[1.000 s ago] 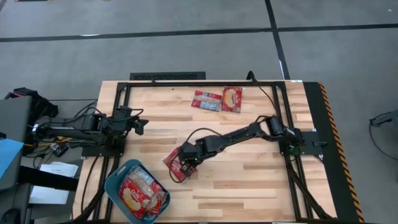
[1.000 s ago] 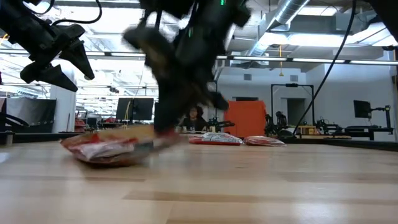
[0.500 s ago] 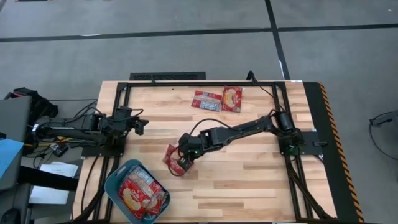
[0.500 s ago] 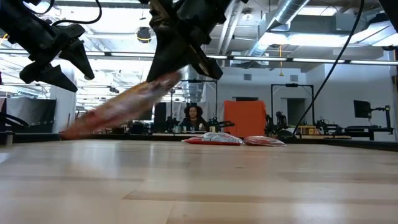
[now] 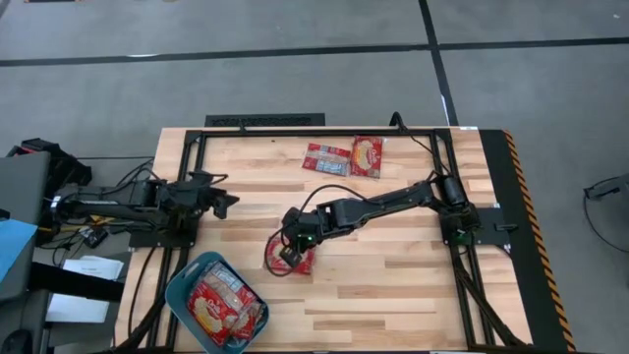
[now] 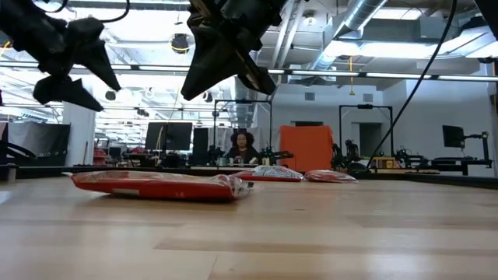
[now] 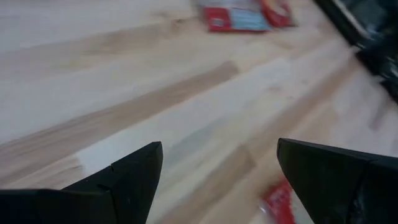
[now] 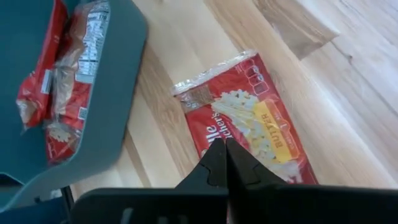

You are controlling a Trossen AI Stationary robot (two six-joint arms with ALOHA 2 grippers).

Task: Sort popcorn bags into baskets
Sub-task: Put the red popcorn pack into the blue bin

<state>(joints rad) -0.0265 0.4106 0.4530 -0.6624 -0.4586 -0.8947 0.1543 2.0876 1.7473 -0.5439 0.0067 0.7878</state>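
One red popcorn bag (image 5: 286, 259) (image 6: 156, 185) (image 8: 249, 121) lies flat on the wood, just beyond the teal basket (image 5: 184, 285) (image 8: 118, 81). My right gripper (image 5: 292, 246) (image 6: 226, 78) (image 8: 226, 152) hangs above this bag with its fingers shut and stands clear of it in the low view. The basket holds several red bags (image 5: 221, 305) (image 8: 59, 74). Two more bags (image 5: 327, 157) (image 5: 368, 155) lie flat side by side near the far edge. My left gripper (image 5: 224, 204) (image 6: 74, 62) (image 7: 217, 149) is open and raised over the table's left part.
A black frame (image 5: 295, 131) runs around the tabletop. The basket sits at the near left corner, partly over the table's edge. Bare wood (image 5: 413, 285) stretches across the near right part. In the low view a person (image 6: 243, 148) sits far behind the table.
The right gripper lifted one end of the bag off the table, so that the bag hung tilted half a second ago. The bag has since fallen and now lies flat, while the gripper stays raised above it. The left gripper has shifted slightly toward the table's right.
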